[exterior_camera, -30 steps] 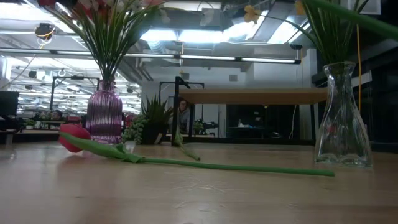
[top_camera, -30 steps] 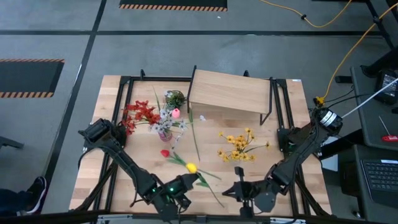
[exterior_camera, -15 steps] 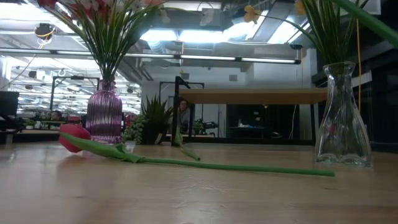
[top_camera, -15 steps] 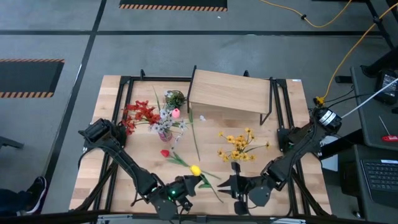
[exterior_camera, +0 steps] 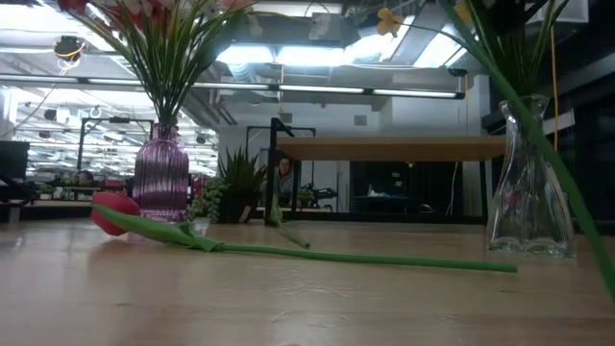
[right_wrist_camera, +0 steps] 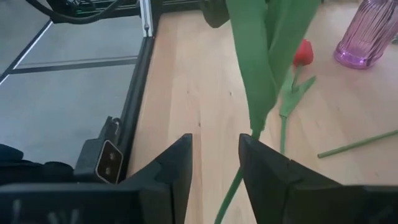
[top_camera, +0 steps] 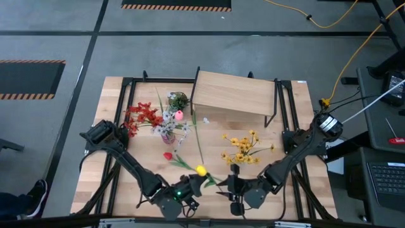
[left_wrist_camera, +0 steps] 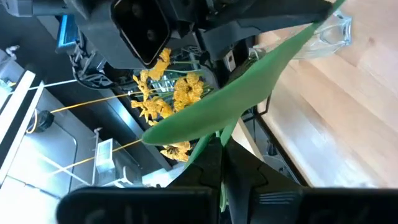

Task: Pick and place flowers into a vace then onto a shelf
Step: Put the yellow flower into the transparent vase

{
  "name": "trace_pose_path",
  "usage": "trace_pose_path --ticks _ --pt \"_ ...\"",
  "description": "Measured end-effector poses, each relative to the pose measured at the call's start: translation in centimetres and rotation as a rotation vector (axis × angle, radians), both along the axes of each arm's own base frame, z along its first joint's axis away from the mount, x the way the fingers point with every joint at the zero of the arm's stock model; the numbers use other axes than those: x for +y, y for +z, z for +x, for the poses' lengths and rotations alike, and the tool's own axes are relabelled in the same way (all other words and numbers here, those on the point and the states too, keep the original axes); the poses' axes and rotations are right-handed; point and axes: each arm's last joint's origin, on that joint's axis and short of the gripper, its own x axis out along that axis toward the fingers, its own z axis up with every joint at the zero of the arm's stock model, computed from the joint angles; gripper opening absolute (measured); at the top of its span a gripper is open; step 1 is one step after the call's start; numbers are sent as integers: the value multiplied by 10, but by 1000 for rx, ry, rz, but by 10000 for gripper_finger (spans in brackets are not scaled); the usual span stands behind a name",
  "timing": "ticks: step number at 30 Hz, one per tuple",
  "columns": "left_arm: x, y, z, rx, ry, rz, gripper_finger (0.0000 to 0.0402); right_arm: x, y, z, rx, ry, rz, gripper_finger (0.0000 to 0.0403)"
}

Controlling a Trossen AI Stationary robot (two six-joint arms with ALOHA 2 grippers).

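**Two Arms Meet Over a Yellow Tulip**

At the 6 o'clock edge of the table (top_camera: 111, 101), the left pincer (top_camera: 190, 190) was clamped on the green stem of a yellow tulip (top_camera: 201, 170), its bud held up above the wood. Just beside it, toward 3 o'clock, the right pincer (top_camera: 233, 190) stood with its fingers (right_wrist_camera: 177, 163) apart, the tulip's stem and a long leaf hanging between them in the right wrist view; whether they touched the stem cannot be told.

A red tulip (top_camera: 168, 155) lay flat on the table near the centre, its stem running toward 5 o'clock. Toward 10 o'clock of the centre, a pink ribbed vase (exterior_camera: 160, 180) held red clusters (top_camera: 142, 117), white blossoms (top_camera: 169, 121) and a pink bud (top_camera: 180, 115). At 3 o'clock of the centre, a clear glass vase (exterior_camera: 527, 183) held the small yellow blooms (top_camera: 243, 147). One loose green stem (top_camera: 199, 142) lay between the two vases.

The shelf (top_camera: 237, 94), a light-wood board on black legs, stood at 12 o'clock on the table with a small green leafy bunch (top_camera: 179, 100) just beside its 9 o'clock end. Seen level from the low view, the red tulip's stem stretched across the boards in front of both vases.
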Motion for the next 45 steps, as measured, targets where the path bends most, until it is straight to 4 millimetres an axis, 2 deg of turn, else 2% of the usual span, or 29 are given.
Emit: trace_pose_path --ticks 13,21,26,31,45 --pt "-1 2 -1 -19 17 -1 3 0 0 0 6 42 -37 133" --pt "-1 2 -1 -17 10 -4 3 12 7 -13 -8 125 -43 133" --pt "-2 2 0 -12 -8 -9 3 11 15 -17 -56 69 -113 133" --pt "-2 2 0 -13 -5 -9 3 6 13 -15 -46 38 -129 133" --pt "-2 2 0 -7 -5 2 3 -8 10 -5 -10 -58 -40 133"
